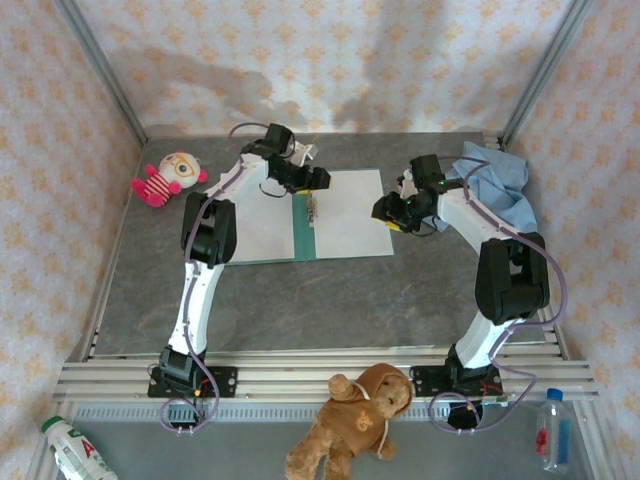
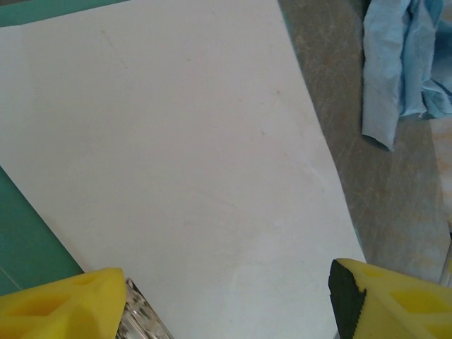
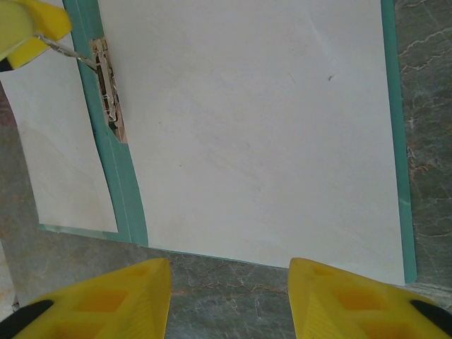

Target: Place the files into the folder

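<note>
The folder [image 1: 305, 238] lies open, spine running near-to-far, with the files [image 1: 350, 212] on both leaves. The left gripper [image 1: 315, 185] hangs over the spine's far end and the right gripper [image 1: 385, 212] beside the right leaf; both stand released and empty.

The grey marbled stone-look tabletop [image 1: 330, 300] carries an open teal-green card folder [image 1: 303, 240] flat in its far middle, a crumpled light blue cloth [image 1: 497, 180] at the far right, and a pink-and-white plush doll [image 1: 168, 178] at the far left.
</note>
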You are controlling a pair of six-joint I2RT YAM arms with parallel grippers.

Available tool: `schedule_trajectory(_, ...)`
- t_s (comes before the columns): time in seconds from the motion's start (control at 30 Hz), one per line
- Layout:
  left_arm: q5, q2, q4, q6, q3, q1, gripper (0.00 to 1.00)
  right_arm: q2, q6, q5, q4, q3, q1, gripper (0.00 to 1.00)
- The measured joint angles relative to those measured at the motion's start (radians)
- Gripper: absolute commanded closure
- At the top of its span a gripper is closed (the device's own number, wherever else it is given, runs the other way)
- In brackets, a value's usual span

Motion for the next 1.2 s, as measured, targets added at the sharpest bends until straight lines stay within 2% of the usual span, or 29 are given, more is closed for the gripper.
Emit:
schedule_trajectory(0.23, 0.019, -0.087, 0.026, -0.002, -0.106, 0.0, 0.23, 0.0, 0.004, 0.0, 0.0, 0.0, 0.0, 0.52)
schedule_trajectory(0.37, 0.051, -0.158, 0.077, -0.014, -0.233, 0.0, 0.23, 0.0, 0.015, 0.0, 0.0, 0.0, 0.0, 0.52)
schedule_trajectory(0.53, 0.016, -0.241, 0.091, -0.039, -0.333, -0.001, 0.23, 0.008, 0.035, 0.0, 0.0, 0.007, 0.013, 0.54)
schedule_trajectory(0.63, -0.058, -0.303, 0.096, -0.069, -0.375, 0.0, 0.27, 0.03, 0.056, 0.01, -0.004, 0.038, 0.045, 0.55)
schedule_trajectory(0.87, -0.317, -0.482, 0.094, -0.159, -0.493, 0.019, 0.3, 0.103, 0.116, 0.082, -0.023, 0.201, 0.177, 0.57)
schedule_trajectory(1.1, -0.541, -0.618, 0.072, -0.23, -0.667, 0.04, 0.31, 0.246, 0.15, 0.23, -0.085, 0.441, 0.318, 0.57)
schedule_trajectory(1.2, -0.6, -0.656, 0.066, -0.251, -0.76, 0.049, 0.31, 0.318, 0.159, 0.306, -0.12, 0.553, 0.38, 0.6)
